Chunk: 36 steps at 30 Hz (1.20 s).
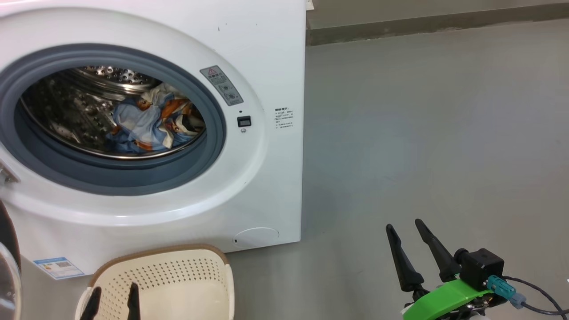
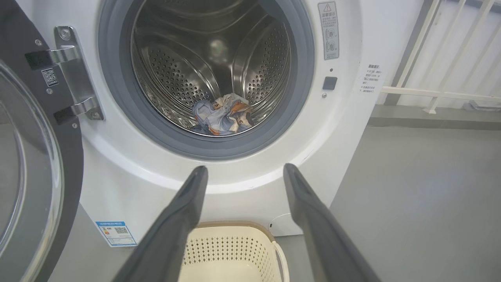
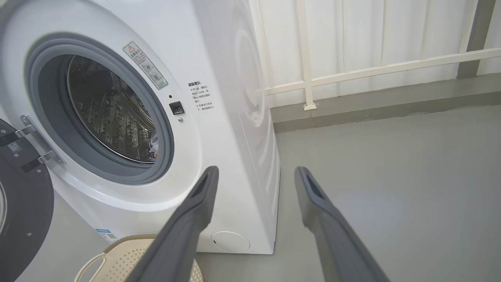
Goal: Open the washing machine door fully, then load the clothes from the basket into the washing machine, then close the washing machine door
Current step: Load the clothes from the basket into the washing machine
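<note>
Smooth grey floor (image 1: 422, 133); white railing (image 3: 304, 47) beyond washing machine (image 1: 275, 53).

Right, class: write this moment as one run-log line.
door open | clothes in washing machine | basket looks empty | left gripper open, by basket | right gripper open | next: close door

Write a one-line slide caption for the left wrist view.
Open left gripper over the basket, facing the washing machine: clothes lie in the drum, door wide open.

The clothes (image 1: 151, 122) lie inside the washing machine (image 1: 266, 66), whose door (image 1: 9, 249) hangs open at the left. Near it stands the basket (image 1: 186, 271), with the left gripper (image 1: 114, 290) spread over it. The right gripper (image 1: 404, 225) is spread above the floor (image 1: 422, 133).
</note>
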Motion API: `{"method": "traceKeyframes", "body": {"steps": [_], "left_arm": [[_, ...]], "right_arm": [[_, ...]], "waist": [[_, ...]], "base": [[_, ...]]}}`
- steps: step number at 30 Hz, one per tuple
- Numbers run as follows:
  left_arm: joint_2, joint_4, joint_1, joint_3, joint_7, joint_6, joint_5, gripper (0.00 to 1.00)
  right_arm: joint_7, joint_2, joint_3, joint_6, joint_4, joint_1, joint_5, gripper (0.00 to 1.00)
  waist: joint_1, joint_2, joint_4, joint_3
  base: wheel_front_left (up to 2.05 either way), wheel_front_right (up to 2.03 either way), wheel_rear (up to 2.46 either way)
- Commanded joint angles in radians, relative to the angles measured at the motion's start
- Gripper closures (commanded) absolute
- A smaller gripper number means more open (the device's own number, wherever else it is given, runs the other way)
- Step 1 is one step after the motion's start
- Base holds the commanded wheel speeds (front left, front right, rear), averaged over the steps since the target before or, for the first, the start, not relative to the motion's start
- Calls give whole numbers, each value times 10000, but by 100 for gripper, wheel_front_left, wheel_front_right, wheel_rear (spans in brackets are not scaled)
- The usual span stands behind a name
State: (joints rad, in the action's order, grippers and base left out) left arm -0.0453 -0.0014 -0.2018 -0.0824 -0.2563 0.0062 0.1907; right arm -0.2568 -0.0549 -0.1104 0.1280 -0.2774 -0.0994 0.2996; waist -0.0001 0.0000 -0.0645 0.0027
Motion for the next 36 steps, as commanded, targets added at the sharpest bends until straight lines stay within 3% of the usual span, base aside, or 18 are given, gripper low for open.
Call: {"method": "traceKeyframes", "body": {"steps": [1,20,36], "left_arm": [[-50,-268,36,-272,-55,94,128,0],[-49,-314,-128,-243,-55,486,275,0],[-49,-104,-113,-223,-55,372,131,0]], "right_arm": [[-49,47,-171,27,299,-21,-120,0],[-49,47,-167,27,166,110,-210,0],[-49,47,-180,27,134,173,-188,0]], "waist": [[1,0,-6,-34],[1,0,66,-227],[1,0,143,-307]], "base": [[0,0,0],[0,0,0],[0,0,0]]}}
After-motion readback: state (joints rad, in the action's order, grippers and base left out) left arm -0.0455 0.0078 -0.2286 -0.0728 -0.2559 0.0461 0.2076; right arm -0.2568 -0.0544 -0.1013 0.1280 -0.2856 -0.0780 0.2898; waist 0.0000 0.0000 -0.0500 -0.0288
